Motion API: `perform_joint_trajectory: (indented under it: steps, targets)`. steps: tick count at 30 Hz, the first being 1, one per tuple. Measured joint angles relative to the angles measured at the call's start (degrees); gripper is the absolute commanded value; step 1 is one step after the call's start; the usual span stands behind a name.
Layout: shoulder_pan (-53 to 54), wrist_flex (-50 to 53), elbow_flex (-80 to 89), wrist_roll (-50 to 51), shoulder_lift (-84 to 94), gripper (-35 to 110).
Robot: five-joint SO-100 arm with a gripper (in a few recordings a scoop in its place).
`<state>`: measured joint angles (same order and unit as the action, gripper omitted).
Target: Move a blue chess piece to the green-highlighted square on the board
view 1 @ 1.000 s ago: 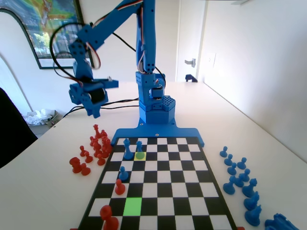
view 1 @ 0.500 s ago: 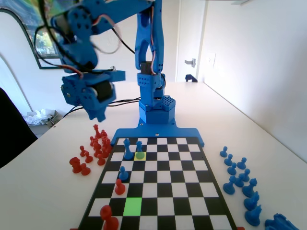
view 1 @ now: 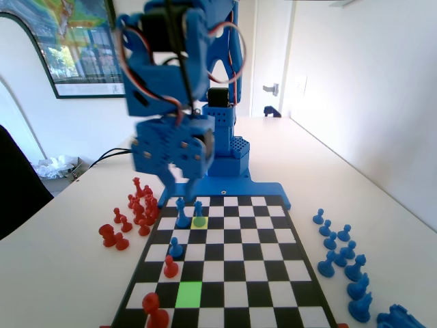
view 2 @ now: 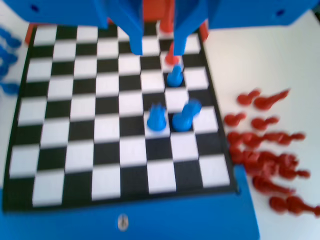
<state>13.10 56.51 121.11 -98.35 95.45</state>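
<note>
The gripper [view 2: 157, 47] hangs above the board [view 1: 273, 263], jaws apart and empty. The blue chess piece [view 1: 199, 211] stands on a yellow-tinted square [view 1: 199, 221]; the green-highlighted square [view 1: 188, 294] lies toward 6 o'clock in the fixed view.

The board [view 1: 232, 260] has black and white checks, one green square [view 1: 188, 294], one yellow square [view 1: 199, 221], and blue and red pieces [view 1: 136, 212].

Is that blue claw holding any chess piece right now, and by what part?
Nothing. The blue two-finger gripper hangs open and empty above the chequered board.
</note>
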Motion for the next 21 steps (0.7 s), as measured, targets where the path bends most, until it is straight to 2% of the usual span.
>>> perform_joint_trajectory:
  steps: [6,11,21]
  targets:
    - [-1.49,-4.04,5.01,-4.22,0.09,10]
    - [-3.16,-3.25,5.27,-8.61,0.09,10]
    - [-2.90,8.70,0.70,-27.69,0.09,12]
